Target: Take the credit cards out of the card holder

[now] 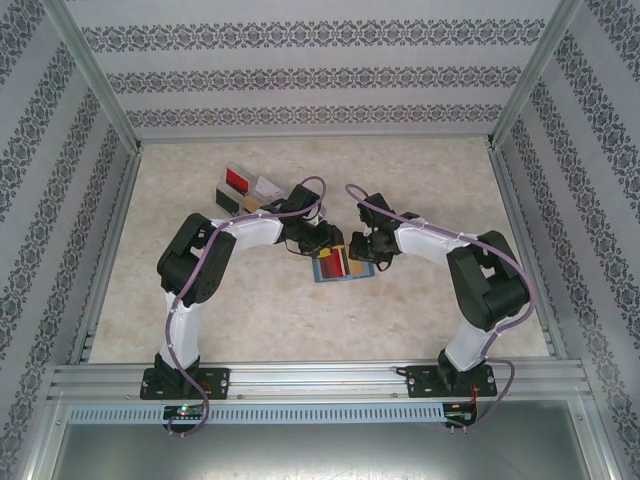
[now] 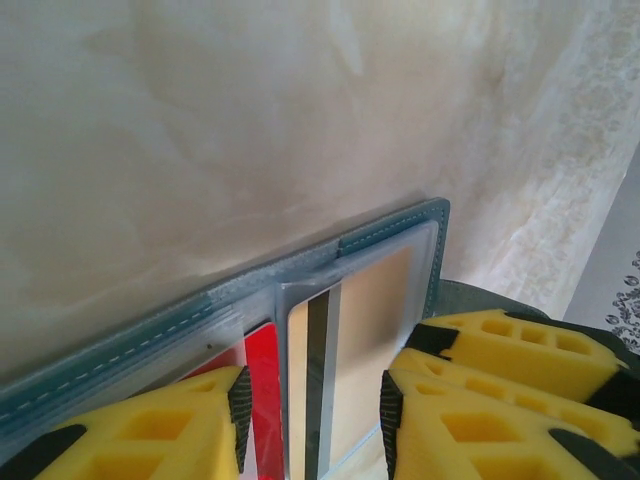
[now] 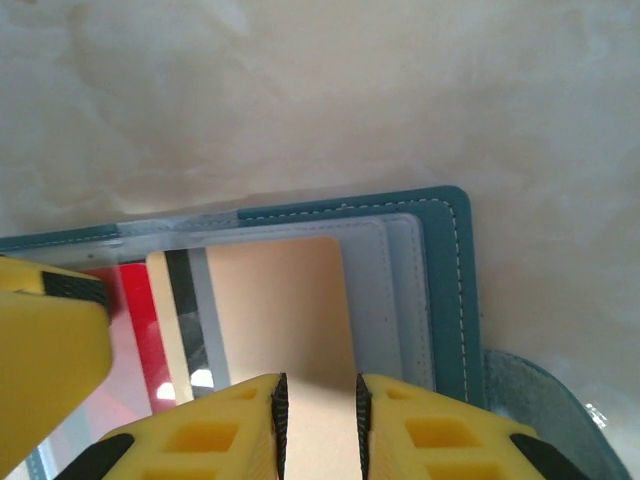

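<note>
Right tool slightly open, over credit card

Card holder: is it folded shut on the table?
No, the card holder lies open, with a red card and a beige card showing.

Clear tray on marbled table
</note>
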